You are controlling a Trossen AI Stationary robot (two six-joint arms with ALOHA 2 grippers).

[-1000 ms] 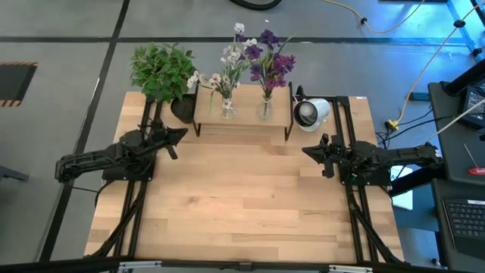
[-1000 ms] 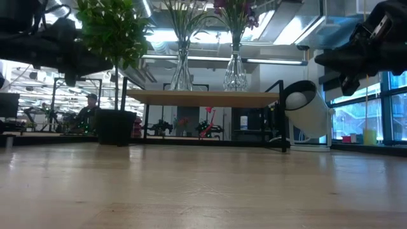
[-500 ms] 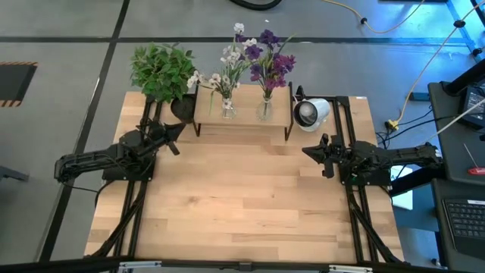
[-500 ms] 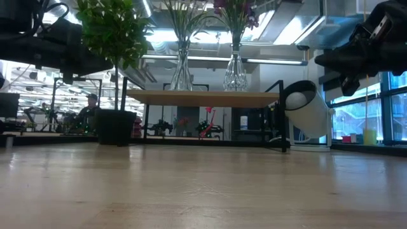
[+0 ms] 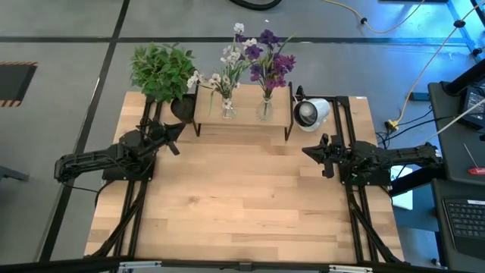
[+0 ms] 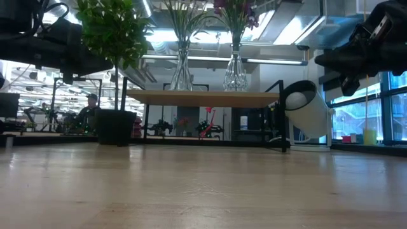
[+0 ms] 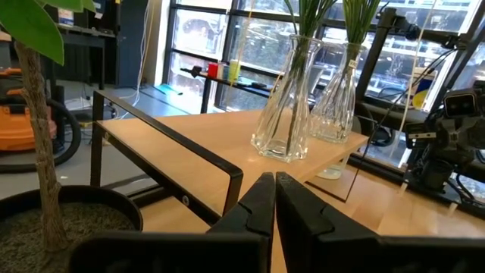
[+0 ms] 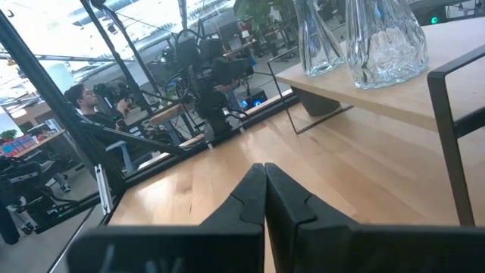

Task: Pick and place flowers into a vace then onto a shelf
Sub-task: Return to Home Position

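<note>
Left claw (image 7: 270, 183) slightly back, right claw (image 8: 264, 171) unmoved, both pressed together, plant (image 5: 161, 70) beside shelf (image 5: 242, 122).

Two matte black robot arms. In the overhead picture the left arm (image 5: 98, 161) shows at mid left and the right arm (image 5: 394, 158) at mid right. Each is a chain of chunky, rounded joint housings linked by slimmer tubes, set on thin black rails (image 5: 136, 205). The left gripper (image 5: 179, 132) and right gripper (image 5: 307, 150) are blocky and equally dark. Seen close from the wrists, each gripper's fingers (image 7: 254, 205) are smooth wedges with a faint sheen, tapering to narrow tips. At the upper left of the table-level picture, what may be a thin black cable (image 6: 54, 9) loops above the housing.
</note>
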